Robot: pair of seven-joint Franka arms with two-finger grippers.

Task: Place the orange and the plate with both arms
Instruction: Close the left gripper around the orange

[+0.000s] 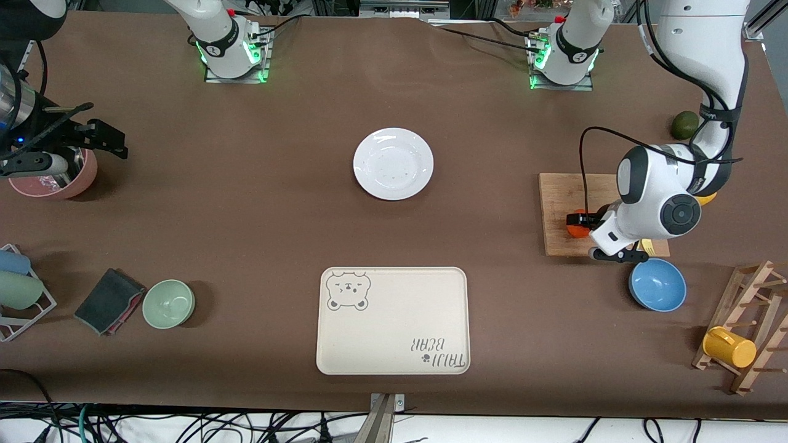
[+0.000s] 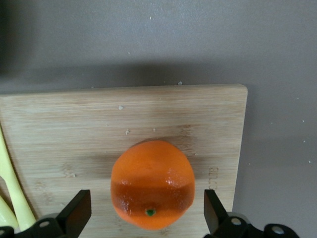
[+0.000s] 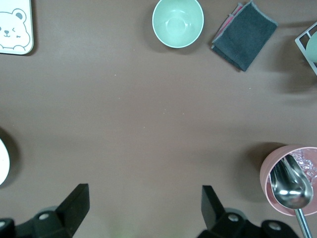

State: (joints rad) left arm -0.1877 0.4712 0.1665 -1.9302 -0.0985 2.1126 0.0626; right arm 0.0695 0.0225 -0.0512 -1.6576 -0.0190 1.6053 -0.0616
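Left gripper (image 2: 147, 218) spread wide astride orange (image 2: 152, 184) on wooden cutting board (image 2: 64, 129), not yet clamped. Right gripper (image 3: 143, 210) released, waiting over bare table near pink cup (image 3: 292, 181). White plate (image 1: 393, 163) mid-table. Risk: round fruit rolls if fingers close off-centre.

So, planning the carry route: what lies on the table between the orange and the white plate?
Only the wooden cutting board under the orange, then bare brown tablecloth to the white plate, as the front view shows.
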